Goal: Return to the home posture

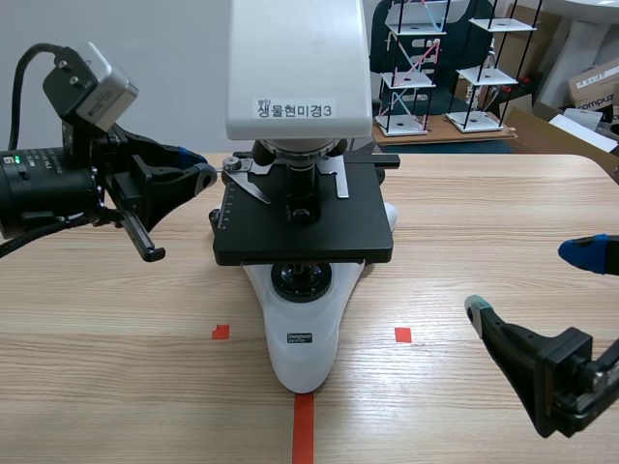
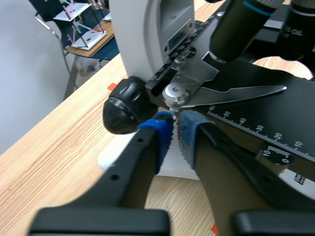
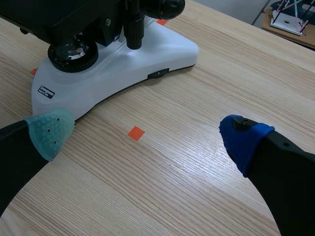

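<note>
While my left gripper (image 2: 174,127) sat pinched nearly shut just under the stage clip (image 2: 231,96) (gripping it? couldn't tell), my right gripper (image 3: 145,133) gaped empty. Homing looked unstarted, so left needed backing out first.

"생물현미경3" is printed on the white label (image 1: 294,109) on the microscope head (image 1: 300,58). "compuz" is partly seen on a cardboard box (image 1: 592,89). "OIL" is marked on an objective (image 2: 295,30). Numerals incl. "10" are marked on the stage scale (image 2: 261,132). The base badge (image 1: 301,338) is too small to read.
</note>
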